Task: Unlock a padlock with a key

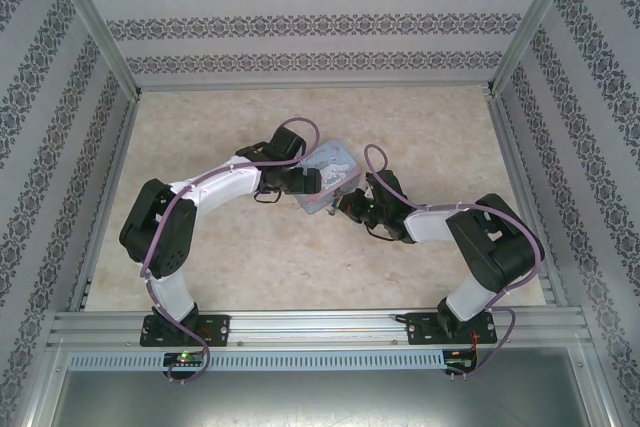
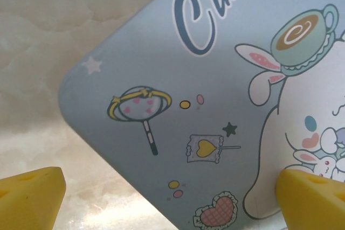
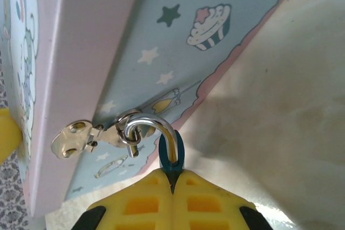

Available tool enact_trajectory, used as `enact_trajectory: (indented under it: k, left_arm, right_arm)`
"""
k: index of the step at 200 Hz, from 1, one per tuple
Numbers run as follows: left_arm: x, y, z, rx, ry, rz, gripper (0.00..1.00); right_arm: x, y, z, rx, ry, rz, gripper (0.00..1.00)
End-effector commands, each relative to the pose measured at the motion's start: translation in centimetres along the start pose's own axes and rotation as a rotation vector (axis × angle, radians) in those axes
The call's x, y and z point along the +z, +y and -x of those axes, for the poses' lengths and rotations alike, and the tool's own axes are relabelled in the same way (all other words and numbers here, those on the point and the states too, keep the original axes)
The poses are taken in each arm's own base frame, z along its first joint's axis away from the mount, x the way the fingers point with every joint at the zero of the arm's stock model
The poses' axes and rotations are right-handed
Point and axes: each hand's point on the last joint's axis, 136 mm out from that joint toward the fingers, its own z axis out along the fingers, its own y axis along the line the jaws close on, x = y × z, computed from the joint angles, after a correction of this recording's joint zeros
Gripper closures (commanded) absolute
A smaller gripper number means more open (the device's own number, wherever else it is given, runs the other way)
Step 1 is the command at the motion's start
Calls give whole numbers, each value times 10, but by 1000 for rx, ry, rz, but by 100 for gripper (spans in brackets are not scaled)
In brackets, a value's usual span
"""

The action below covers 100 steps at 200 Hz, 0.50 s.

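My right gripper (image 3: 172,179) is shut on the padlock (image 3: 173,157), whose teal body is pinched between the yellow fingertips. Its metal shackle (image 3: 156,125) curves up and hooks through the small ring of the latch (image 3: 75,139) on the side of the pastel blue tin box (image 3: 178,41). One shackle end hangs free by the ring. The key is hidden. My left gripper (image 2: 172,197) is open just above the tin's printed lid (image 2: 215,95), one yellow finger (image 2: 32,197) off the lid's corner and the other over the lid. From above, both grippers (image 1: 300,183) (image 1: 352,205) flank the tin (image 1: 330,169).
The tin sits mid-table on the beige marbled tabletop (image 1: 250,257). Patterned walls and aluminium frame rails (image 1: 300,322) enclose the workspace. Both arms bend inward toward the tin, their cables looping over them.
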Motion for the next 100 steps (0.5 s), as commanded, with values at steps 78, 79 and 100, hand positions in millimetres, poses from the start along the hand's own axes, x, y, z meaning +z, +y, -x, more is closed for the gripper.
enact_trajectory:
  k: [78,79,100]
  left_arm:
    - [24,27,-60,28,188,100,1]
    - [24,27,-60,28,186,100,1]
    - [22,25,-58,27,182,93,1]
  right_arm:
    - [-12,22,78,42,-161,37,100]
    - [-13,22,79,42,-161,37,100]
    - [-24,18,82,39,-158,36,100]
